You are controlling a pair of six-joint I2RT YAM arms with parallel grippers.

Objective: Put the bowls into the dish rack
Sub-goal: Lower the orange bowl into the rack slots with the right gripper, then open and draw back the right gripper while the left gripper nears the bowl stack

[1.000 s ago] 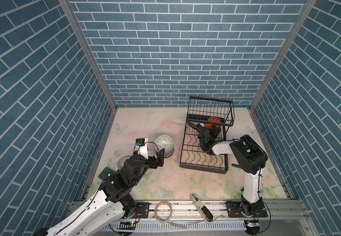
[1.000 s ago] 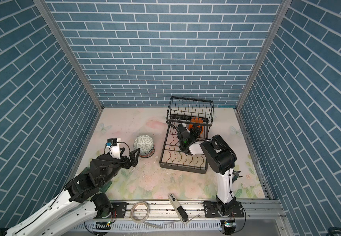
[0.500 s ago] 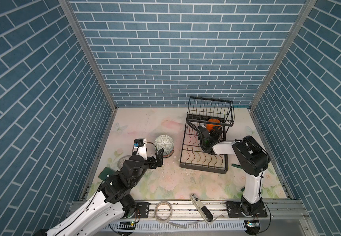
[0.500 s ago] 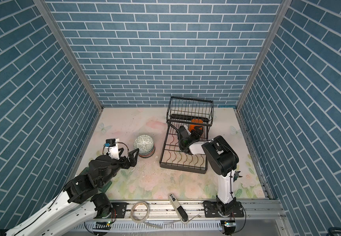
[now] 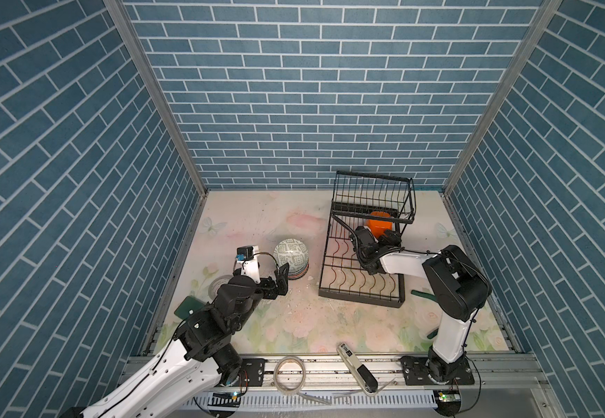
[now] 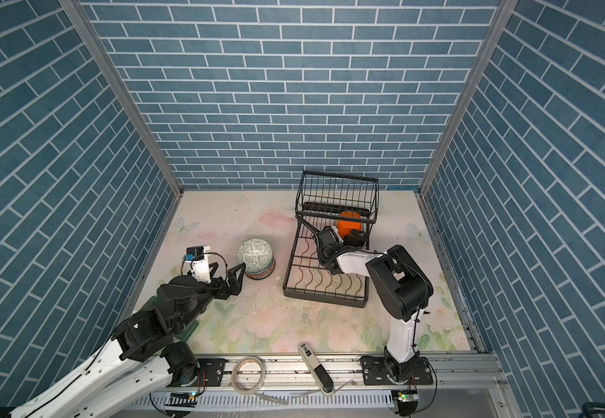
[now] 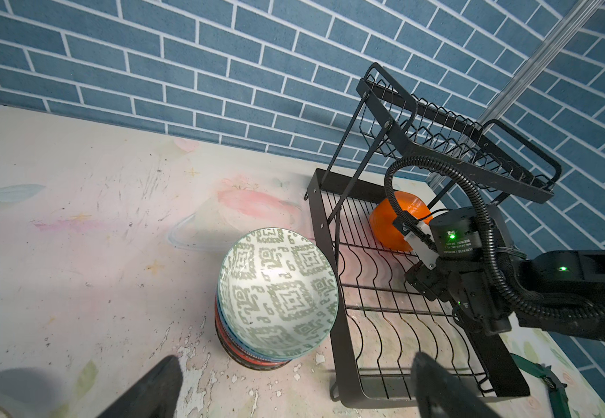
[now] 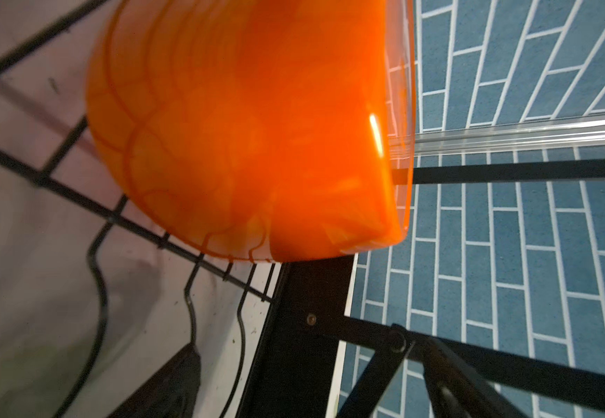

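Black and spread wide, the left gripper [image 5: 281,279] is nearest us, well above the table [image 5: 257,224] and holding nothing, just short of the stack of ceramic bowls [image 5: 291,260]. We judge the step in hand to be adjusting the orange plastic bowl in the rack with the right gripper. To take the pale green patterned bowl off the stack later, we would set one finger inside its near rim and one outside, pinch firmly because glazed ceramic is slick, then lift straight up so the bowls beneath are not dragged along. The stack stands close beside the black wire dish rack [image 5: 362,299], so we keep our swing clear of its side frame. Farther on, the right gripper [image 5: 377,237] lies over the lower tier, jaws apart and empty. It is just beside the orange plastic bowl [image 8: 250,137], which rests tipped on the far wires beneath the upper basket [image 5: 373,191]. We would want that arm drawn back before carrying a bowl to the curved slot wires [image 5: 351,280].
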